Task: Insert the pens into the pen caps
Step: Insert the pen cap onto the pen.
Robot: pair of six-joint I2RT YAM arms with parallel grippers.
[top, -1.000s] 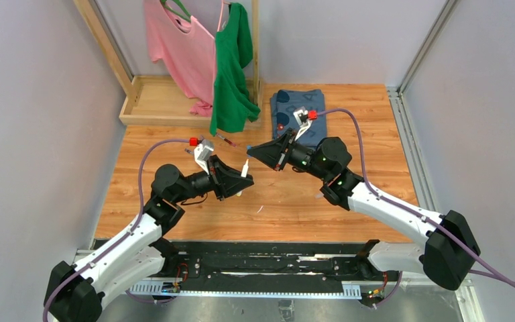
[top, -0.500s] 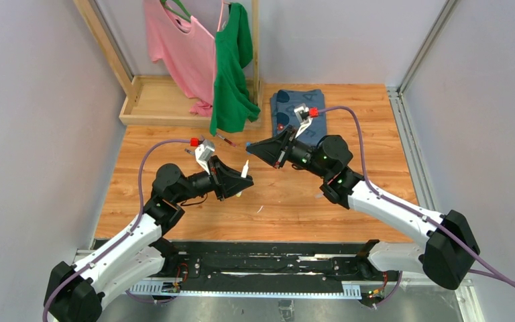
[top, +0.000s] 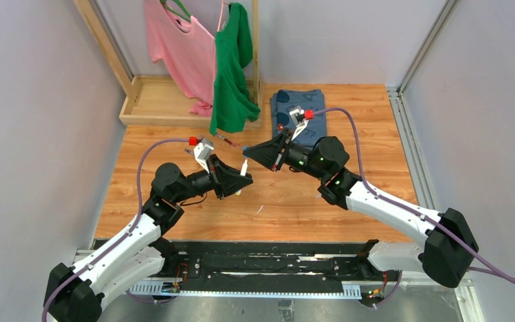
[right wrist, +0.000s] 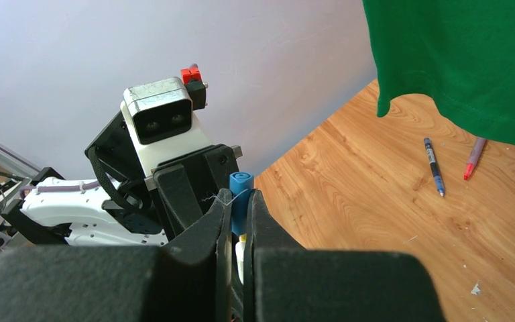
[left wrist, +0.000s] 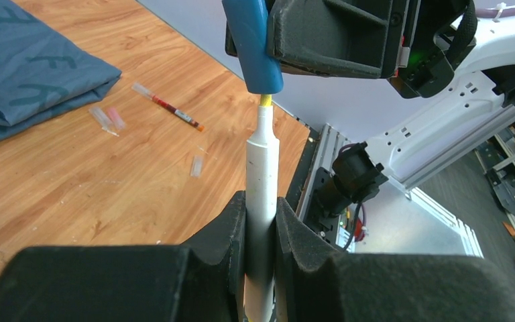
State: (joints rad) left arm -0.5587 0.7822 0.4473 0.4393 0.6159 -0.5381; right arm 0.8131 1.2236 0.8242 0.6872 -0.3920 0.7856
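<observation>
Seen from above, the white pen and blue cap are mere specks between the arms. The left wrist view shows the left gripper clamped on the pen, whose lower end is hidden and whose yellow tip is at the cap's mouth. The right gripper pinches the cap, jaws nearly closed. Its view shows two loose pens on the table.

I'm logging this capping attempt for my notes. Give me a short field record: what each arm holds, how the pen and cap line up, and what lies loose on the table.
left gripper: jaws shut on white pen, tip toward the cap
right gripper: jaws shut on blue cap
alignment: pen's yellow tip at the cap's mouth, barrel not yet inside
loose on table: dark red pen, clear cap, blue-black pen
</observation>
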